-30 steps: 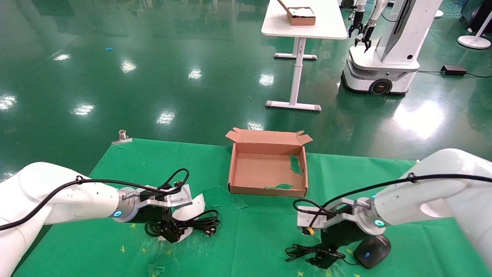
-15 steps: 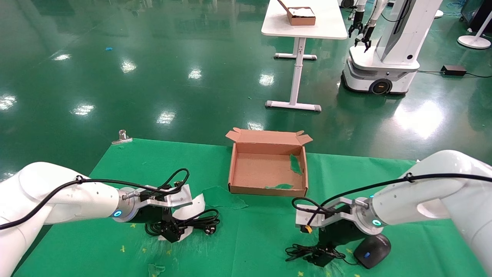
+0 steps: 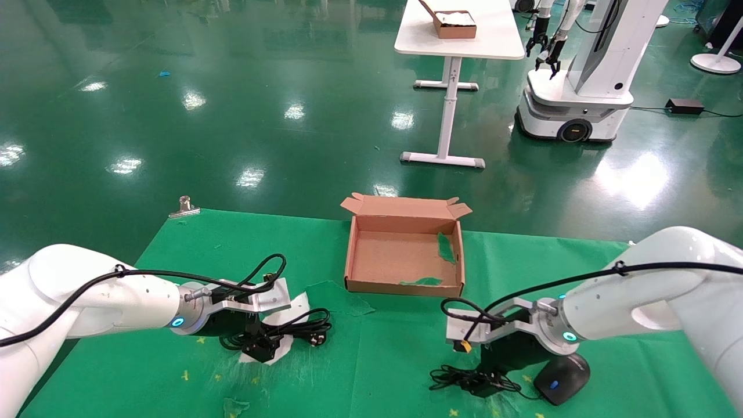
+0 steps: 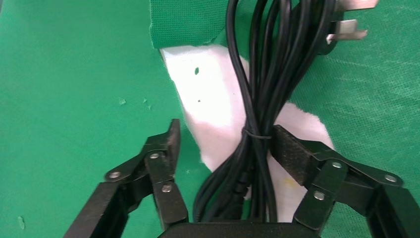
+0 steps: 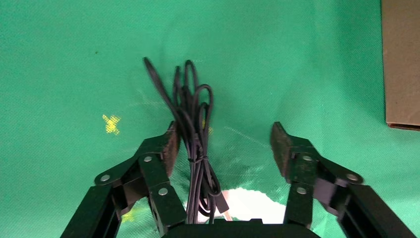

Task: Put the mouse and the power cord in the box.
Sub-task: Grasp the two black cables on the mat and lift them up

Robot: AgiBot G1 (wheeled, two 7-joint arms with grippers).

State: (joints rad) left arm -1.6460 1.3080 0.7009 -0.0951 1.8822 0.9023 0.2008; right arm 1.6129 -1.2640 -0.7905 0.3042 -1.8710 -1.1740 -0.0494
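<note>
Currently both pincers are spread at table level: left pincer [image 4: 223, 148] straddles the cord [image 4: 262, 99] bundle, right pincer [image 5: 223, 141] straddles the mouse [image 3: 561, 378] wire. Advise closing at each tie, then lifting clear before the box [image 3: 404, 287].

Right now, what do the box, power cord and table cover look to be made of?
Box: brown cardboard, matte, folded flaps. Power cord: black rubbery or plastic jacket, slight sheen, bare metal plug pins. Table cover: green fabric, likely nonwoven, dimpled texture, torn ragged over a white underlayer.
</note>
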